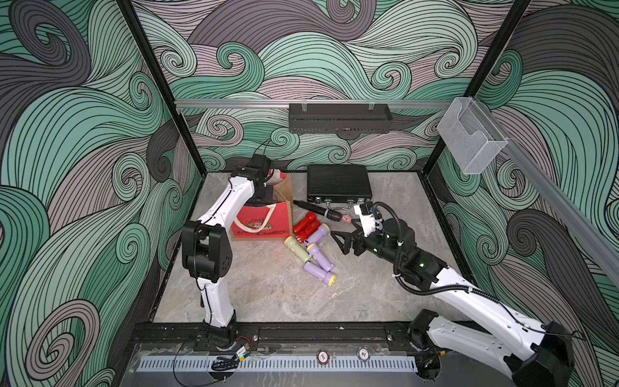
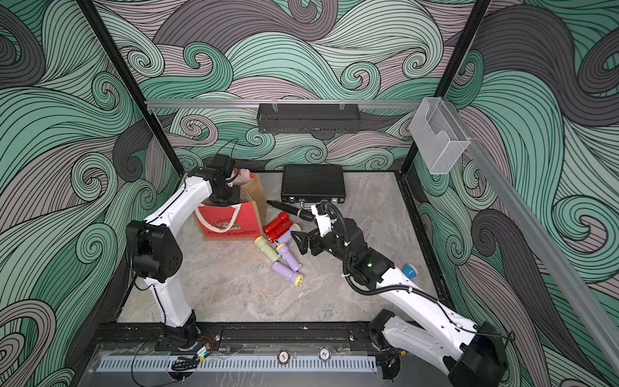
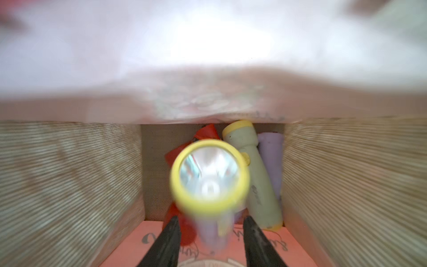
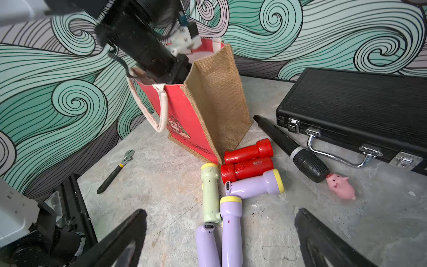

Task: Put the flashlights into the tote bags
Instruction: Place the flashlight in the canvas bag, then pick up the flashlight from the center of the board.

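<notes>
A lilac torch [image 3: 209,175] is being dropped into the bag [image 3: 69,173] by the left pincer [image 3: 210,218], jaws a little apart. Next, a torch from the worktop pile [image 4: 248,186] should be gripped by the wide right pincer [image 4: 220,210].

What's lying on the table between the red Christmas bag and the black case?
A slim black microphone-like stick lies there, between the bag and the case; clearest in the right wrist view.

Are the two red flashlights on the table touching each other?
Touching. The right wrist view shows the red flashlights lying side by side, bodies pressed together, no gap.
</notes>
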Robot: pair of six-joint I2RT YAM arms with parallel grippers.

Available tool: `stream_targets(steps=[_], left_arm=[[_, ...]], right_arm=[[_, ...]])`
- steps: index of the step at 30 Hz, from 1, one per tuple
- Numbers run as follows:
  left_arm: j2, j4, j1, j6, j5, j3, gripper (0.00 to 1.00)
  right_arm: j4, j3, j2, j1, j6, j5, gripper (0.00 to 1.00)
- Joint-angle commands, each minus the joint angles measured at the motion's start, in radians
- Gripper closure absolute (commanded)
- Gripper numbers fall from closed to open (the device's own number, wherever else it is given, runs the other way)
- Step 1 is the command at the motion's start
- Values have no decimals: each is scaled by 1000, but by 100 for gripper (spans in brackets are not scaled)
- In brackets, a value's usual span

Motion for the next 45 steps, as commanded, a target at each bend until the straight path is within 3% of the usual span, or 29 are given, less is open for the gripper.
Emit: stream_targets(steps=[1, 9, 14, 22, 29, 35, 45], left_arm=[[-50, 9, 3, 24, 19, 16, 49], [-154, 62, -2, 46, 75, -19, 43], [-268, 199, -30, 47, 138, -121, 33], [-423, 397, -53, 24, 346, -283, 17], [-497, 562, -64, 1, 545, -376, 4], [-504, 668, -88, -34, 683, -405, 2], [-522, 721, -112, -70, 718, -449, 2]], right_arm=[[-61, -29, -14, 3, 18, 8, 1], [-104, -74, 36, 4, 43, -5, 1], [-114, -76, 129, 4, 51, -36, 1], [-151, -17, 328, 30, 40, -131, 3], [-192, 16, 414, 75, 47, -123, 5], [-199, 85, 490, 78, 66, -58, 9], [-220, 183, 642, 80, 62, -20, 23]])
